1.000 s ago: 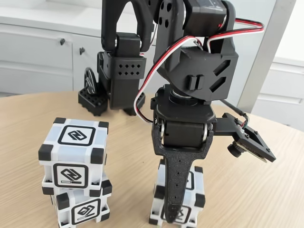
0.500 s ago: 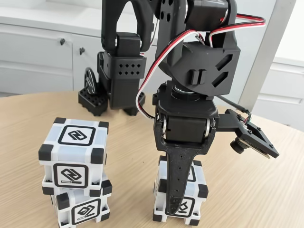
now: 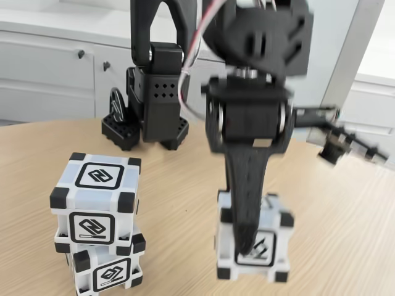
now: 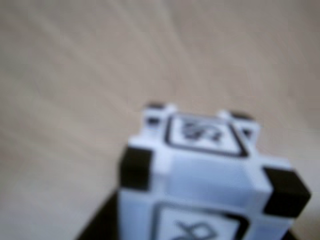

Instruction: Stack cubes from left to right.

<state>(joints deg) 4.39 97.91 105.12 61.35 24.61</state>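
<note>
On the left of the fixed view two cubes stand stacked, one white cube (image 3: 95, 200) with black corners on top of another (image 3: 105, 271). A third cube (image 3: 271, 240) is to their right, gripped between the black fingers (image 3: 247, 197) of my gripper (image 3: 250, 246), which is shut on it from above. The picture is blurred with motion there, and the cube looks slightly raised off the table. Up close in the wrist view, the same cube (image 4: 205, 170) sits blurred over the bare wood.
The arm's black base (image 3: 151, 105) stands at the back of the round wooden table (image 3: 179, 185). White cabinets (image 3: 49, 68) line the wall behind. The wrist camera (image 3: 342, 145) sticks out to the right of the gripper.
The gripper and the cube in it have moved to the right and a little upward. The two-cube stack on the left has not moved.
</note>
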